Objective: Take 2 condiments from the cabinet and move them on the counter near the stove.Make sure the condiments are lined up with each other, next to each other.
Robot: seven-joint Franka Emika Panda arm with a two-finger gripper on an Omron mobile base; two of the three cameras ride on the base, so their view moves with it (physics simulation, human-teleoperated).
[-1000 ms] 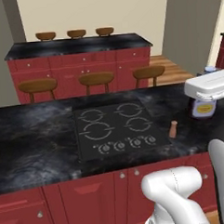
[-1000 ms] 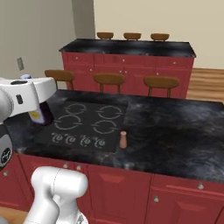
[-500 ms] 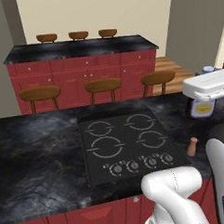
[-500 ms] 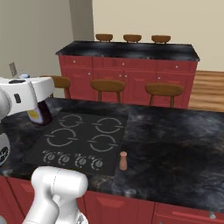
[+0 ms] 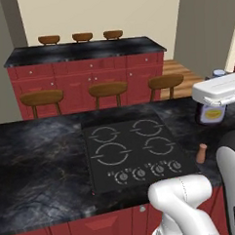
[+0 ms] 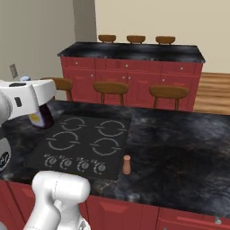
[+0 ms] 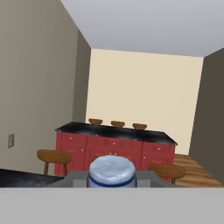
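On the black tabletop [image 6: 179, 148], the shaker [image 6: 127, 164] already stands beside the stove [image 6: 81, 146]; the fingers [image 5: 212, 103] are clamped on the bottle [image 5: 210, 113], not yet placed.

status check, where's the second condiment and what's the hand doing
Gripper shut on purple bottle, carried above counter right of stove. Brown shaker already standing by stove's front right corner. Nothing in the way.

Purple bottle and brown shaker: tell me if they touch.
Apart. The right base view shows the bottle held up in the tool, with cooktop between it and the shaker.
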